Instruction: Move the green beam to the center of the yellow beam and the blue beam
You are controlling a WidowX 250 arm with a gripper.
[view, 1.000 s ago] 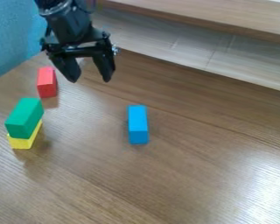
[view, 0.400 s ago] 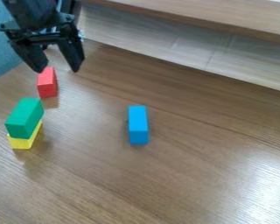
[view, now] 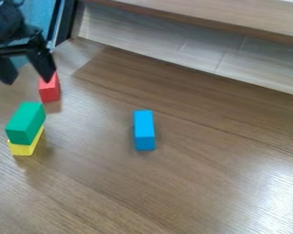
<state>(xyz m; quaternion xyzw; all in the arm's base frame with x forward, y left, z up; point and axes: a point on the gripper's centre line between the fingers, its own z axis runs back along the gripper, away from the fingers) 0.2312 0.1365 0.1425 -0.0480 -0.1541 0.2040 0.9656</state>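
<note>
My gripper (view: 30, 82) hangs at the upper left, open and holding nothing, above and behind the green beam. The green beam (view: 25, 123) lies on top of the yellow beam (view: 23, 149) at the left, covering most of it; a strip of yellow shows along the lower front and right edge. Apart from them, the blue beam (view: 144, 130) rests on the wooden surface near the middle of the view.
A red block (view: 49, 87) stands behind the green beam, close to the gripper's right finger in the view. Along the back and right runs a light wooden ledge (view: 192, 43), and a blue wall (view: 40, 16) is at the upper left.
The arm and its open gripper have moved left in the view, from above and right of the red block to its left side. The beams have stayed in place.
</note>
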